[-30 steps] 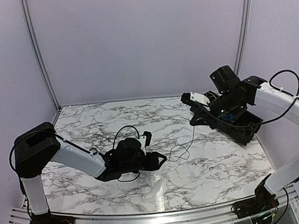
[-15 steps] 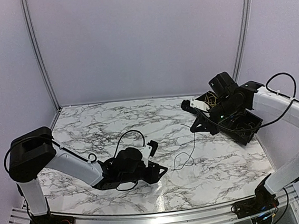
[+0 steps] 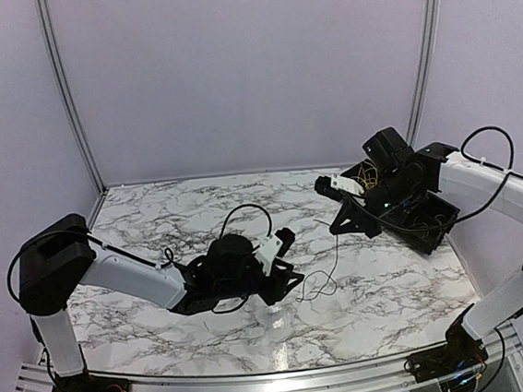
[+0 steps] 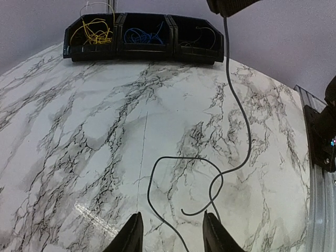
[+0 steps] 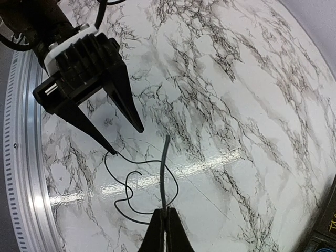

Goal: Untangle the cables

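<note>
One thin black cable [image 3: 320, 278] hangs from my right gripper [image 3: 335, 230] down to loose loops on the marble table. In the right wrist view that gripper [image 5: 167, 231] is shut on the cable [image 5: 163, 174], which rises straight out of the closed tips. My left gripper [image 3: 293, 256] hovers low at the loops. Its jaws stand apart in the left wrist view [image 4: 173, 236], and the cable [image 4: 186, 157] runs down between them. From the right wrist, a bend of the cable touches one left fingertip [image 5: 111, 151]. Yellow cables [image 4: 94, 34], blue cables [image 4: 142, 35] and black cables [image 4: 202, 37] lie in a bin.
The black three-compartment bin [image 3: 421, 218] stands at the table's right side, just behind my right arm. A metal rail [image 5: 21, 157] runs along the table's near edge. Purple walls close in the back and both sides.
My left gripper has swung up and right to the cable's loops, and its jaws have narrowed somewhat. My right gripper has shifted slightly lower, still holding the cable.
</note>
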### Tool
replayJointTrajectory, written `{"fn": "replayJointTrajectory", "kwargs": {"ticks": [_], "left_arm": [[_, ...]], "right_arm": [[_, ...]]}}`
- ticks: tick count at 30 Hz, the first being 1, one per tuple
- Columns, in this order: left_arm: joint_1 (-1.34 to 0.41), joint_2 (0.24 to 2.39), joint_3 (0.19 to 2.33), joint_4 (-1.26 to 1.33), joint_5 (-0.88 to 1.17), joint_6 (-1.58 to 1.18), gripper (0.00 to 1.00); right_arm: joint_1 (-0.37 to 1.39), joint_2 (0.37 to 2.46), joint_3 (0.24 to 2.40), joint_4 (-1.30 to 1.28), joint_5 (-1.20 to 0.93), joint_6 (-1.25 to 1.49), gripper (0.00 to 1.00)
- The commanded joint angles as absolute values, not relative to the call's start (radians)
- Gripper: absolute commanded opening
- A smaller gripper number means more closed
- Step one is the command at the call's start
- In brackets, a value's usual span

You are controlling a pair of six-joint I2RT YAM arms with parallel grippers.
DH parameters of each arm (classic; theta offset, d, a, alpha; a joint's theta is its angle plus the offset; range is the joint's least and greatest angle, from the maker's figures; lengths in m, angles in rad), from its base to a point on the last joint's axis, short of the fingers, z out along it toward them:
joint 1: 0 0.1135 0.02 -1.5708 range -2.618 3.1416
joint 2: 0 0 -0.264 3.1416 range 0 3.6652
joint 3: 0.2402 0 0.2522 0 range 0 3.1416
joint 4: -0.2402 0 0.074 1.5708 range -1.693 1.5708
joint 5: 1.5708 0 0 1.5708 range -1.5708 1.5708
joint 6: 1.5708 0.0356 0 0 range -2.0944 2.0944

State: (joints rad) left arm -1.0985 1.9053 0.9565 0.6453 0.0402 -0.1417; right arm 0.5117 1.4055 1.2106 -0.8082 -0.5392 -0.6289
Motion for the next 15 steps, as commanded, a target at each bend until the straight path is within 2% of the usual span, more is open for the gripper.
{"fn": "replayJointTrajectory", "kwargs": {"ticks": [1,7,15], "left_arm": [[-1.086,1.982,1.047,0.531,0.197,0.032,0.41],[-1.086,2.041,1.077,0.500,0.275,0.093,0.41],[-1.094,2.101,1.112,0.495,0.217,0.133,0.42]], "right_arm": [[0.522,1.414,1.229,-0.802,-0.568,-0.621,0.01],[0.521,1.428,1.233,-0.802,-0.570,-0.621,0.01],[0.522,1.458,1.253,-0.808,-0.585,-0.620,0.02]]}}
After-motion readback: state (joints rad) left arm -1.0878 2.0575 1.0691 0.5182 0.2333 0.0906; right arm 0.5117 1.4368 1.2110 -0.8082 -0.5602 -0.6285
